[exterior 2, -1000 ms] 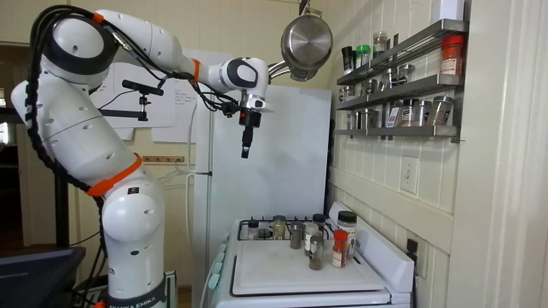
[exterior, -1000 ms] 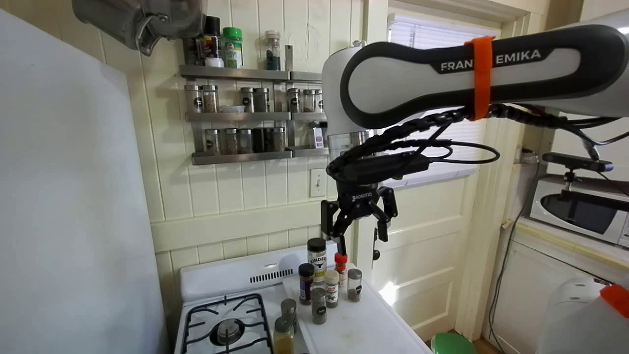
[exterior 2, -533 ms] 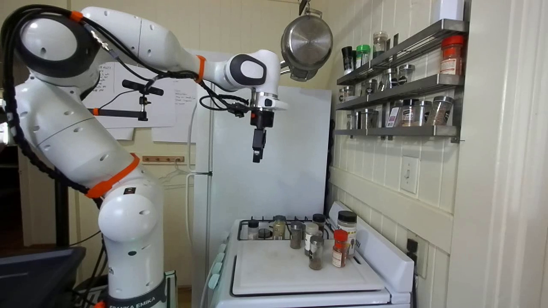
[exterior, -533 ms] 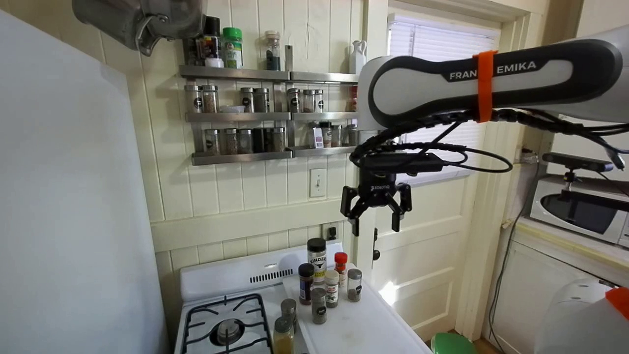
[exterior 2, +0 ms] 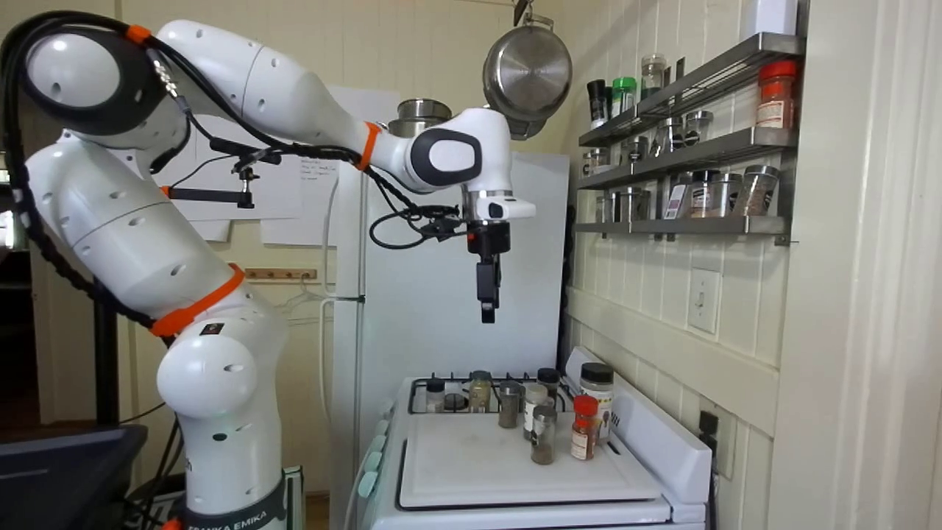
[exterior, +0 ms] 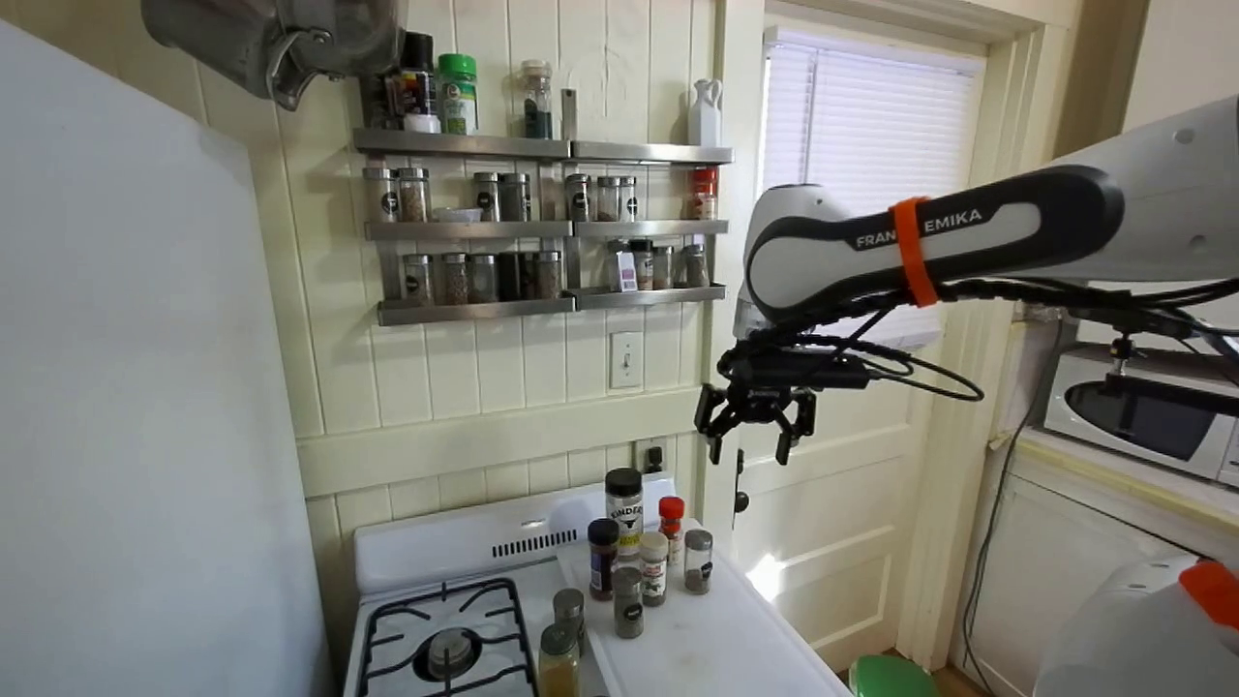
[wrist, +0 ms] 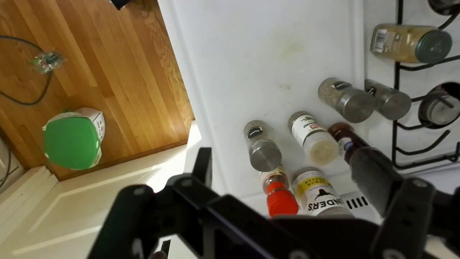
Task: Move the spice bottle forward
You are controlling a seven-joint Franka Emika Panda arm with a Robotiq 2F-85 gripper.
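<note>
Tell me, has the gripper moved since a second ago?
Yes. Judged by the refrigerator behind it, the gripper has moved down and toward the picture's right in an exterior view.

A spice bottle looks like clear glass topped with brushed metal; the red cap is glossy plastic. The worktop is smooth and faintly shiny, the floor grained, satiny wood. The tool, blurred in the wrist view, seems matt.

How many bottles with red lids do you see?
2. The lower bottle stands toward the back of the stove; the upper bottle sits on the middle wall shelf. Both show in both exterior views. More may be hidden.
</note>
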